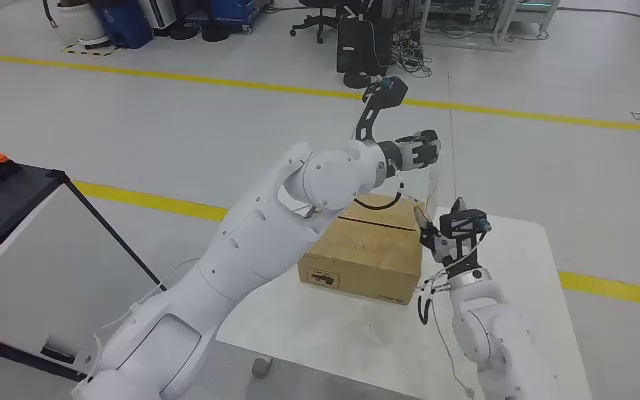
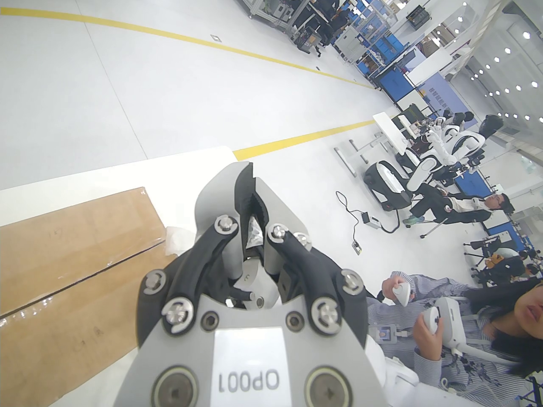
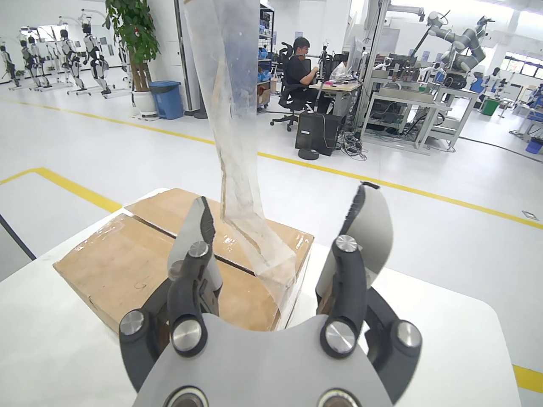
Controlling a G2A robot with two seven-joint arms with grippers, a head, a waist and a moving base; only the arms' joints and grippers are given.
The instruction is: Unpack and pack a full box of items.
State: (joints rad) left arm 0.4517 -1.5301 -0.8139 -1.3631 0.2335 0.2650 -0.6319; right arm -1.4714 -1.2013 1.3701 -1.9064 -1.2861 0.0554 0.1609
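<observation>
A white table (image 1: 520, 265) fills the lower right of the top view, and the brown cardboard box (image 1: 365, 250) sits on its left part, near the frame's centre. The box's flaps are down, with a dark seam running across the lid. A long clear tape strip (image 3: 237, 129) rises from the box's right end, its lower end stuck to the lid and side there, and runs up out of the top of the right wrist view. In the top view the left gripper (image 1: 425, 150) is just above centre, over the box's far right corner. Its fingers are pressed together on the crumpled upper end of the strip. The right gripper (image 1: 445, 232) is just right of the box, low over the table, fingers spread wide with nothing between them.
</observation>
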